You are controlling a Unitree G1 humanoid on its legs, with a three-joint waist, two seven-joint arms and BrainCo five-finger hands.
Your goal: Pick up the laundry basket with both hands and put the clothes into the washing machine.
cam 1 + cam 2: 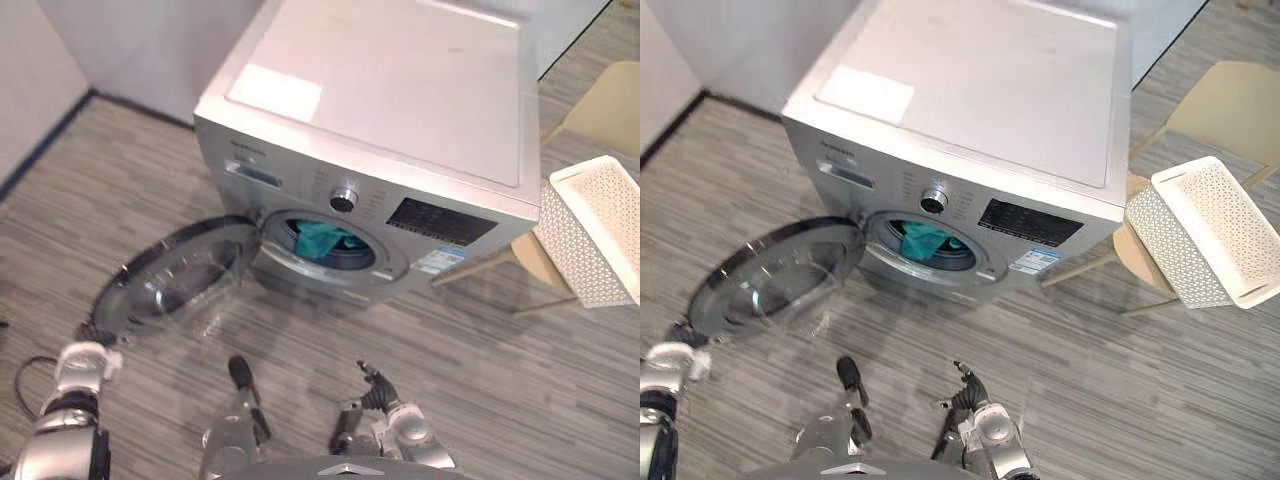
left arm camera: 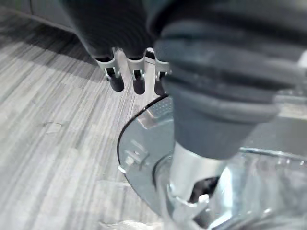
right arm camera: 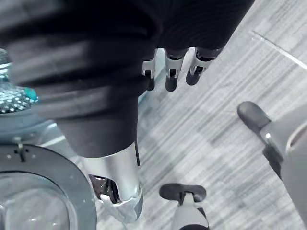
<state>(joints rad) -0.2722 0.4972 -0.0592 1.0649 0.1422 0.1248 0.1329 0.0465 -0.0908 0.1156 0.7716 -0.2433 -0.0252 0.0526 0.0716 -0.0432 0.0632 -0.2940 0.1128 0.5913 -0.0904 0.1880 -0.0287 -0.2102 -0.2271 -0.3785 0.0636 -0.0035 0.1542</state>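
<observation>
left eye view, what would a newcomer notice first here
The silver washing machine in the middle, its round door swung open to the left with teal clothes in the drum. To the right, a white basket sits tilted on a beige chair.

Grey striped plank floor (image 1: 500, 400); pale wall (image 1: 130, 45); beige chair (image 1: 608, 108).

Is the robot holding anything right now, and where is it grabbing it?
Nothing. The left robot hand and the right robot hand are both empty; the basket rests on the chair.
</observation>
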